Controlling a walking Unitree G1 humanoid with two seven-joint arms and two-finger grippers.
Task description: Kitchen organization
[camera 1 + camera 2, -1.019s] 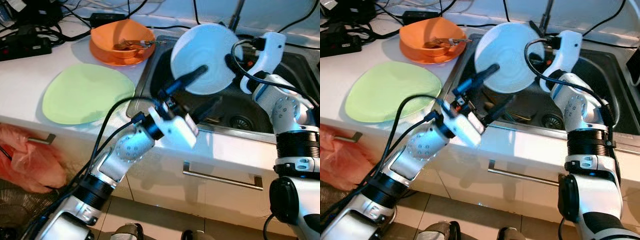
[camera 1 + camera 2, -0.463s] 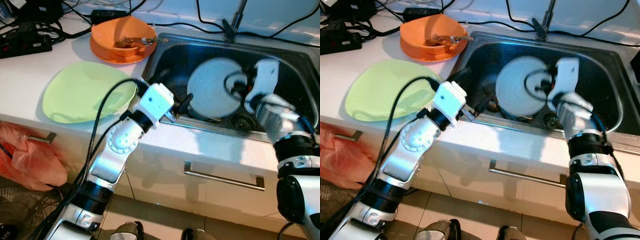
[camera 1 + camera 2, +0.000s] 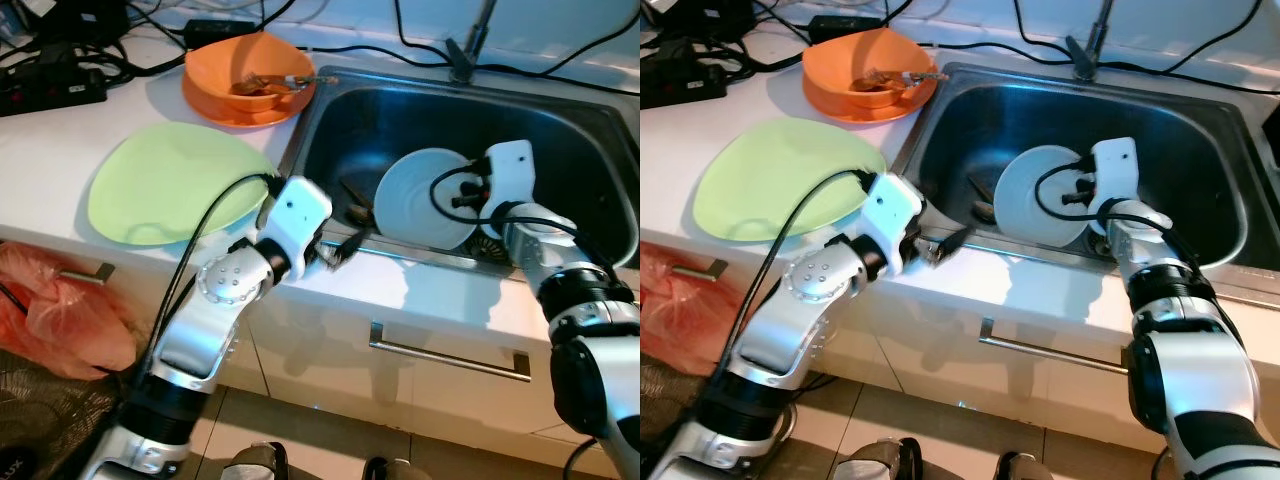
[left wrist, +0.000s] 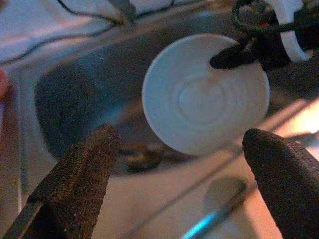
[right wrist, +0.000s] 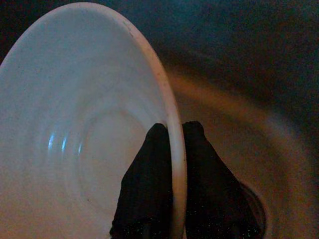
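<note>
A white plate (image 3: pixel 420 195) stands tilted inside the steel sink (image 3: pixel 570 130), low near the drain. My right gripper (image 5: pixel 175 149) is shut on the plate's rim, one finger on each face; its white wrist (image 3: pixel 510 175) is just right of the plate. My left gripper (image 3: pixel 342 246) hovers open over the sink's front rim, left of the plate and apart from it, with nothing between its fingers (image 4: pixel 75 184). A pale green plate (image 3: pixel 175 180) lies flat on the white counter left of the sink.
An orange bowl (image 3: pixel 250 75) holding cutlery sits on an orange plate at the back left. Cables and a power strip (image 3: pixel 50 85) crowd the counter's far corner. The faucet (image 3: pixel 470 45) rises behind the sink. A red bag (image 3: pixel 50 320) hangs below the counter.
My right gripper has lowered the white plate from above the sink down into the basin. My left gripper has drawn back from the plate to the sink's front rim.
</note>
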